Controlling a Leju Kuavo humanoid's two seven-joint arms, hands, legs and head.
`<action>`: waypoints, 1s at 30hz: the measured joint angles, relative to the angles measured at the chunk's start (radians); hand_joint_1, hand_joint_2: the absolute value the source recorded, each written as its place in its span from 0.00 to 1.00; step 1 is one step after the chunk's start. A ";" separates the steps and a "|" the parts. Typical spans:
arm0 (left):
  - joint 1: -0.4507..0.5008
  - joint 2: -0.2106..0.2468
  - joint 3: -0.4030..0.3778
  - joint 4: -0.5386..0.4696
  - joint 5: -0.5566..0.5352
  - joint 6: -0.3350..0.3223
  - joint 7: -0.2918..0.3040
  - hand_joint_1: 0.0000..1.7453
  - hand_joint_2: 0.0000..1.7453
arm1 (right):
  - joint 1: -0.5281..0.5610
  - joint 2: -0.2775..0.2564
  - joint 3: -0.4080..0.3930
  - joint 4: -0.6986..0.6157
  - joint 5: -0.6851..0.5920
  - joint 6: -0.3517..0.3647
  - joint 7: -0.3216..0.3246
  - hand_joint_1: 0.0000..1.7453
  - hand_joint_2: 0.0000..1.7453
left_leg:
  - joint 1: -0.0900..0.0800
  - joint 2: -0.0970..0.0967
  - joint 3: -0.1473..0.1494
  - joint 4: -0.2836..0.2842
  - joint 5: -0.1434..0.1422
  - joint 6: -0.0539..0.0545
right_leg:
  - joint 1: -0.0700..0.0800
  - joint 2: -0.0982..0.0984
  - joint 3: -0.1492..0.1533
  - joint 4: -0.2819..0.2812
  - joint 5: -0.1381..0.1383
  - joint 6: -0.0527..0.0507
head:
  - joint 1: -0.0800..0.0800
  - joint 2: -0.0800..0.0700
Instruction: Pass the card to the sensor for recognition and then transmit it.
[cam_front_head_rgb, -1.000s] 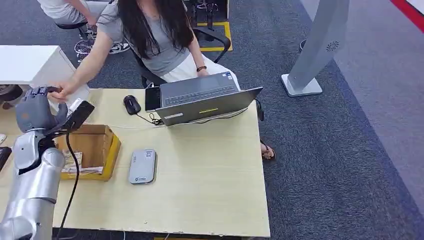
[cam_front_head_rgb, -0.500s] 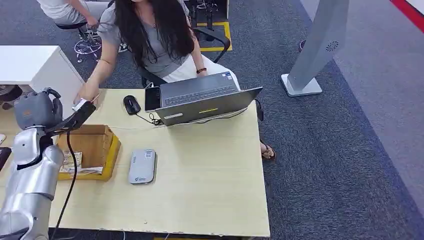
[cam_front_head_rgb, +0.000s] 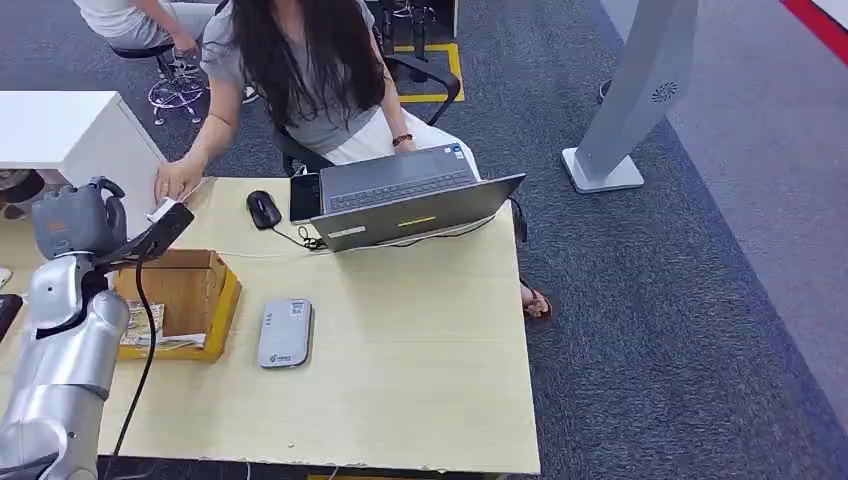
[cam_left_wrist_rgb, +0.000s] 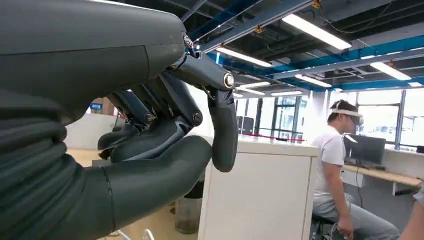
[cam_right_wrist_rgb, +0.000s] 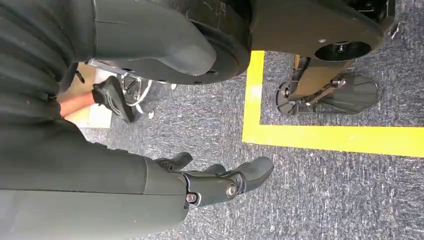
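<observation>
My left hand (cam_front_head_rgb: 76, 220) is raised over the table's far left corner, behind the cardboard box (cam_front_head_rgb: 222, 300). In the left wrist view this hand (cam_left_wrist_rgb: 170, 130) has its fingers curled in against the thumb, and I see no card between them. The grey card sensor (cam_front_head_rgb: 285, 332) lies flat on the table, to the right of the box. A person's hand (cam_front_head_rgb: 177, 183) rests on the far table edge, just beyond my left hand. My right hand (cam_right_wrist_rgb: 220, 182) hangs over the carpet with its fingers apart, holding nothing.
The person sits behind an open laptop (cam_front_head_rgb: 410, 205) with a black mouse (cam_front_head_rgb: 264, 209) and cables beside it. The box holds papers. A white cabinet (cam_front_head_rgb: 70, 130) stands at the far left and a grey pillar stand (cam_front_head_rgb: 640, 90) on the carpet to the right.
The person's hand, which was at my left hand's fingers a second ago, has drawn back to the table edge. My left hand has shifted only slightly.
</observation>
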 joint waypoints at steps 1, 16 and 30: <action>0.000 0.000 0.000 0.001 0.000 0.000 0.000 1.00 1.00 | 0.000 0.000 0.000 0.000 0.000 0.000 0.000 0.00 1.00 | 0.000 0.000 0.000 0.000 0.000 0.000 | 0.000 0.000 0.000 0.000 0.000 0.000 | 0.000 0.000; 0.000 0.000 -0.001 0.002 0.000 0.000 0.000 1.00 1.00 | 0.000 0.000 0.000 0.000 0.000 0.000 0.000 0.00 1.00 | 0.000 0.000 0.000 0.000 0.000 0.000 | 0.000 0.000 0.000 0.000 0.000 0.000 | 0.000 0.000; -0.008 0.014 -0.001 0.005 0.014 0.033 -0.005 0.00 0.00 | -0.001 0.000 0.000 0.000 0.006 0.007 0.001 0.00 1.00 | 0.000 0.000 0.000 0.000 0.000 0.000 | 0.001 0.000 0.000 0.000 0.000 0.000 | 0.000 0.000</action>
